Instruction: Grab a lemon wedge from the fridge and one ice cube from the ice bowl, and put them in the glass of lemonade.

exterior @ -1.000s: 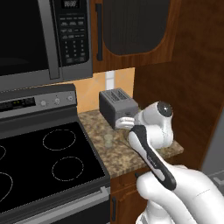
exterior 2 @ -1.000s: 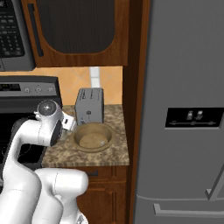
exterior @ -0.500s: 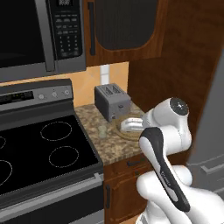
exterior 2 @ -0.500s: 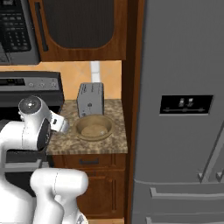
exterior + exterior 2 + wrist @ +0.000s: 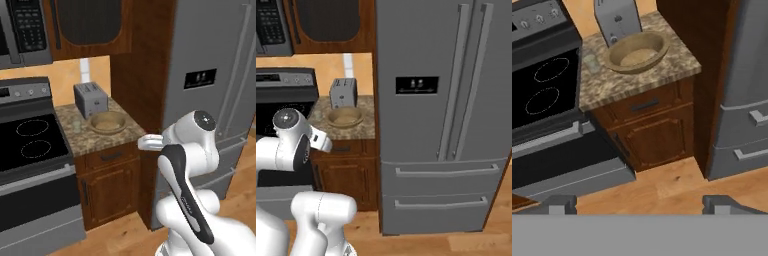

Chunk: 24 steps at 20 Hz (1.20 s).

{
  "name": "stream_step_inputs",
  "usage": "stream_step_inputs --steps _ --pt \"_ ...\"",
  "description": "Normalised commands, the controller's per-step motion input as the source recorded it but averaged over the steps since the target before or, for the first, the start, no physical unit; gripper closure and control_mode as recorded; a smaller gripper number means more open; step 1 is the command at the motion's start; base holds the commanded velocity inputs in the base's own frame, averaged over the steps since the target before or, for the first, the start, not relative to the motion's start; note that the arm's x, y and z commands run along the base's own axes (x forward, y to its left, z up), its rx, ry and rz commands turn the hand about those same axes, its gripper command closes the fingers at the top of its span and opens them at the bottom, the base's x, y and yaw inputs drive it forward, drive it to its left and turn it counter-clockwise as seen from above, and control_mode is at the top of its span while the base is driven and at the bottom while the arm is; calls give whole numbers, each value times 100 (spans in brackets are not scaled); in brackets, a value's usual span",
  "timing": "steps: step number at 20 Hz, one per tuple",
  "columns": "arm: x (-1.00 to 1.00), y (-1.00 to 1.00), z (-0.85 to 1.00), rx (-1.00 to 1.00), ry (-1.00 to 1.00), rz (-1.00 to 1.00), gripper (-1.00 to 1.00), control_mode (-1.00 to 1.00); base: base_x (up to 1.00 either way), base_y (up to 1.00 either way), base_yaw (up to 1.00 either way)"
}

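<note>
The grey steel fridge [image 5: 210, 75] [image 5: 446, 100] stands with both doors and both drawers closed, so the lemon wedge is hidden. The tan ice bowl [image 5: 107, 121] [image 5: 344, 116] [image 5: 636, 51] sits on the speckled counter [image 5: 120, 137] left of the fridge. The small clear glass of lemonade [image 5: 76, 126] [image 5: 591, 62] stands left of the bowl, by the stove. My gripper [image 5: 639, 205] is open and empty, held well in front of the counter and above the floor, pointing toward the cabinet and bowl. The hand [image 5: 149, 142] [image 5: 321, 142] hangs higher than the counter's front edge.
A silver toaster [image 5: 90, 99] [image 5: 342, 92] [image 5: 617, 20] stands behind the bowl. The black stove [image 5: 30, 142] [image 5: 547, 85] lies to the left, with a microwave [image 5: 25, 30] above. A wooden base cabinet [image 5: 112, 185] and wall cabinet [image 5: 90, 25] flank the counter. Wood floor [image 5: 672, 185] lies ahead.
The whole picture has slid left: the base has driven right, bringing the fridge into fuller view. The arm rides along, and the gripper stays open.
</note>
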Motion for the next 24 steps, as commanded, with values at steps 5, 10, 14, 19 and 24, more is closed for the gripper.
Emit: stream_step_inputs --steps 5,10,14,19,24 --pt "0 0 0 0 0 0 -100 100 0 -100 -4" --pt "0 0 0 0 0 0 -100 100 1 -100 -3" --pt "0 0 0 0 0 0 -100 100 0 -100 -1" --pt "0 0 0 0 0 0 -100 100 0 -61 1" --pt "0 0 0 0 0 0 -100 100 -12 -12 18"
